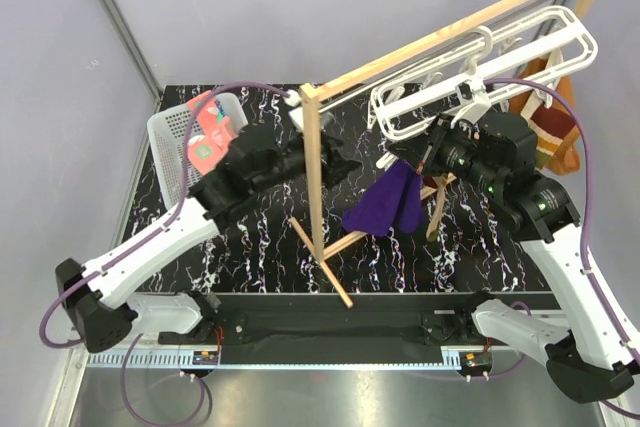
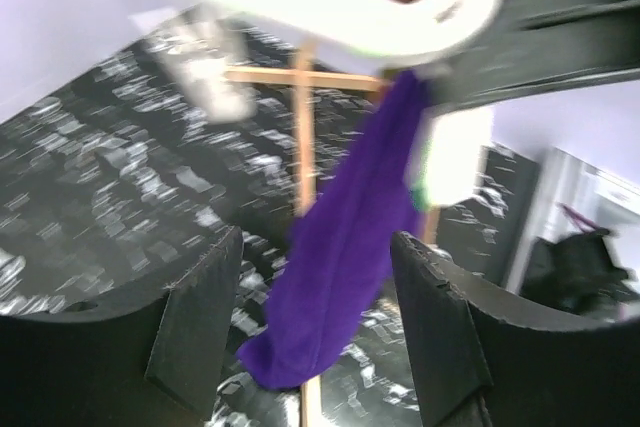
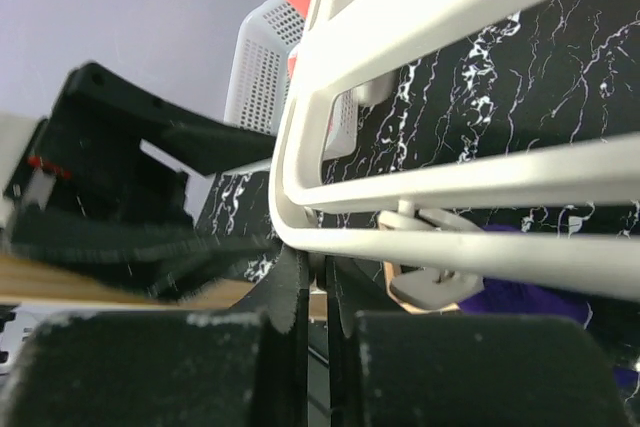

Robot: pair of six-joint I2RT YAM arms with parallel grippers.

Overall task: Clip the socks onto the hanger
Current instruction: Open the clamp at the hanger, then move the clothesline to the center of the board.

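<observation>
White hanger (image 1: 480,72) hangs with its long axis running from the tabletop's middle toward the far right corner. Left gripper (image 2: 315,287) jaws are spread; right gripper (image 3: 312,297) jaws are pressed together.

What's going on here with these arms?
Two robot arms are working at a white plastic drying hanger hung on a light wooden rail. A purple cloth hangs from it. The right arm's jaws are shut by the frame's edge; the left arm's jaws stand open. Pink socks wait in a white basket.
</observation>
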